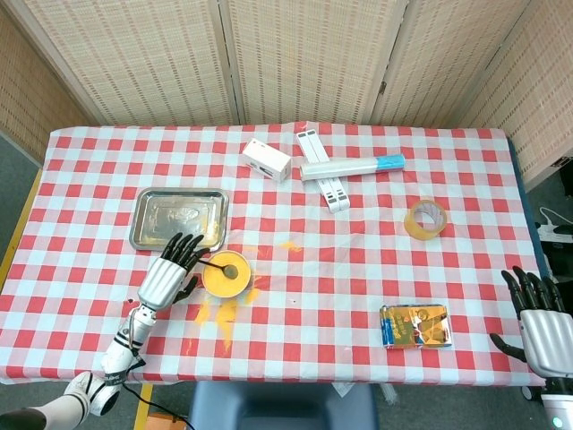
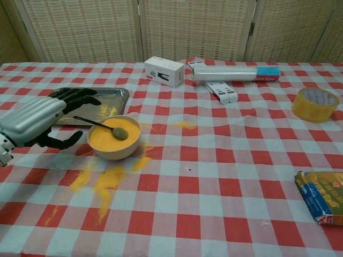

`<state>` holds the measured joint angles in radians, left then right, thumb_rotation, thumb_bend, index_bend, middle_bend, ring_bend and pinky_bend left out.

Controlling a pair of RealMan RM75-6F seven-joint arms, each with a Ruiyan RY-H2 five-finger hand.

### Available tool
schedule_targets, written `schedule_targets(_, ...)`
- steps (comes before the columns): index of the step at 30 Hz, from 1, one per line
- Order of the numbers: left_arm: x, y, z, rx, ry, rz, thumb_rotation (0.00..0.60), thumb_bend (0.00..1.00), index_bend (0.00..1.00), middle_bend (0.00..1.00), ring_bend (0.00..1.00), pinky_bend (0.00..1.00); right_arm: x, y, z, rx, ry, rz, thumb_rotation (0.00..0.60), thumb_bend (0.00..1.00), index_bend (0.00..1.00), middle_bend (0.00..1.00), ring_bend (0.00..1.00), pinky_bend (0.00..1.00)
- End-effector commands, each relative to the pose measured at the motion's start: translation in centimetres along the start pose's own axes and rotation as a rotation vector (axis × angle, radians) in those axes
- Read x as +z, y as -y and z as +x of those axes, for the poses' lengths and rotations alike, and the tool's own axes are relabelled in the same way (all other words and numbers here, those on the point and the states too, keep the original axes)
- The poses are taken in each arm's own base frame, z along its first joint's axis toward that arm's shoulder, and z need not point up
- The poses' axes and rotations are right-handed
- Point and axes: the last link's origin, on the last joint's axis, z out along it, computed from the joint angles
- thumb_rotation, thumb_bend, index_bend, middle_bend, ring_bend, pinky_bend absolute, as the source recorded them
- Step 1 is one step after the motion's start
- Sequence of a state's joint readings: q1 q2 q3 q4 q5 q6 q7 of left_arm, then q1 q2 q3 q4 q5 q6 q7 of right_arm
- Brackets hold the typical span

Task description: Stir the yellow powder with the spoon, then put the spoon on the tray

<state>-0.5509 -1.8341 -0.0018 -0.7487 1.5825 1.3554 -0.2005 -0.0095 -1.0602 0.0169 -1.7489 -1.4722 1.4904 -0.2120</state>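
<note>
On the counter (image 1: 358, 269), the tray (image 1: 179, 218) lies beyond the bowl (image 2: 114, 137) of yellow powder. Left hand (image 2: 37, 122) hovers beside it, fingers (image 2: 75, 96) released. Right hand (image 1: 544, 331) spread, idle. Spoon (image 2: 102, 125) rests in the powder, handle pointing left toward the hand.

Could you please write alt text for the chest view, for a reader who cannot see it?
The left hand hovers open beside a bowl of yellow powder with a spoon resting in it, on a red checked table. A metal tray lies behind, and spilled powder streaks the cloth in front.
</note>
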Motion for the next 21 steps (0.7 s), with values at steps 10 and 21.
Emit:
schedule_targets(10,0.0,1.3,2.0,-0.057,0.053,0.012,0.600,0.50,0.39,0.00,0.00,0.00,-0.1,0.0,0.0,-0.004,-0.005,-0.005,0.600,0.08,0.00,0.00,0.00,0.00)
schedule_targets(21,1.0,1.4,1.7,0.042,0.022,-0.011,0.600,0.51,0.39,0.00,0.00,0.00,0.0,0.0,-0.1,-0.011,0.000,-0.014,0.600,0.08,0.00,0.00,0.00,0.00)
